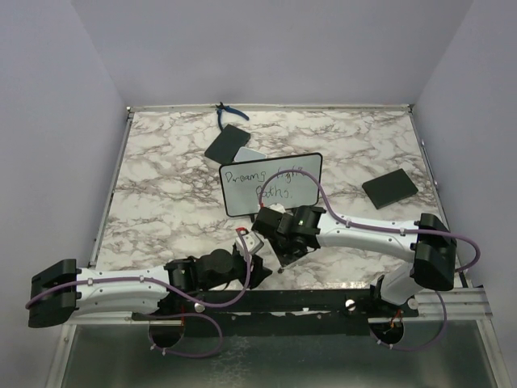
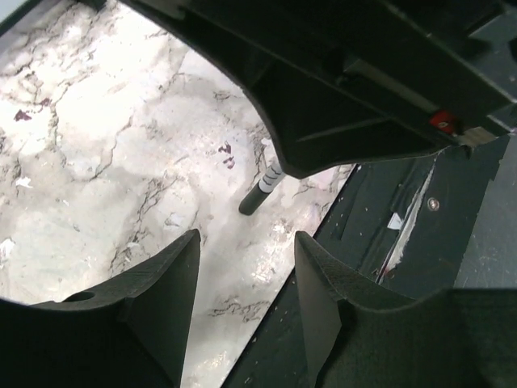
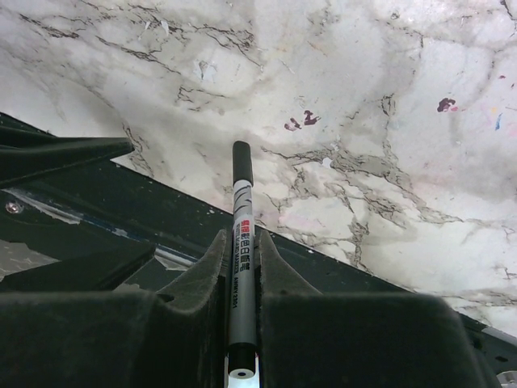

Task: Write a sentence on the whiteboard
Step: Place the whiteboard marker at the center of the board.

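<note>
Our right gripper (image 3: 242, 259) held the marker (image 3: 241, 202) clamped just in front of the whiteboard (image 1: 238, 202). The marker's long axis pointed away from the board, dark end toward our spread, empty left gripper (image 2: 246, 242). The sentence (image 1: 266, 184) already stood there in two lines.

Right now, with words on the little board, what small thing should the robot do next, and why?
Probably lower the slim grey marker pen and lay it on the marble tabletop. The black-framed white whiteboard already carries the handwritten sentence, the right end effector grips the pen away from the board, and the left end effector is open.
</note>
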Motion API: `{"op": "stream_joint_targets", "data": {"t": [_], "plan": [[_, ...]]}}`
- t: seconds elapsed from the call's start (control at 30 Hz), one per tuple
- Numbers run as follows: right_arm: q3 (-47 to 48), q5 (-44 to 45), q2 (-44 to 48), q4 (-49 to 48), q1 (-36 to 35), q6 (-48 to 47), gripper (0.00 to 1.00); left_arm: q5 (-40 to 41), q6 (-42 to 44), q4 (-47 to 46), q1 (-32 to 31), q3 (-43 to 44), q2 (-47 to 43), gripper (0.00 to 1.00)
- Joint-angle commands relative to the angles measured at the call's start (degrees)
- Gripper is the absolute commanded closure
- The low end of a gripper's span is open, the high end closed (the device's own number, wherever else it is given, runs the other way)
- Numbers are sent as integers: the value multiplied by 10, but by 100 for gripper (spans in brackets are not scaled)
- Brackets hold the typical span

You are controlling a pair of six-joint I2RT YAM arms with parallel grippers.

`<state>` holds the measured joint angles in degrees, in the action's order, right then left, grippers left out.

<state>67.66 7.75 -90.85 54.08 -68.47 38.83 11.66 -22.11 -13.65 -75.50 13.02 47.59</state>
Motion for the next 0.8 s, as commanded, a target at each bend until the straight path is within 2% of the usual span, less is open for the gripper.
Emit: {"op": "stream_joint_targets", "data": {"t": [0.0, 0.27, 0.4, 0.57, 0.77], "plan": [[-49, 23, -62, 9, -8, 9, 99, 20, -24, 52, 0, 18, -10, 48], [14, 102, -4, 81, -8, 28, 99, 46, -72, 101, 27, 53, 23, 43], [17, 109, 46, 67, -3, 29, 99, 31, -84, 108, 62, 75, 42, 43], [-33, 66, 102, -23, 17, 9, 99, -1, -96, 122, 131, 88, 31, 43], [-145, -60, 168, -222, 106, -53, 99, -40, -103, 135, 220, 89, 38, 43]]}}
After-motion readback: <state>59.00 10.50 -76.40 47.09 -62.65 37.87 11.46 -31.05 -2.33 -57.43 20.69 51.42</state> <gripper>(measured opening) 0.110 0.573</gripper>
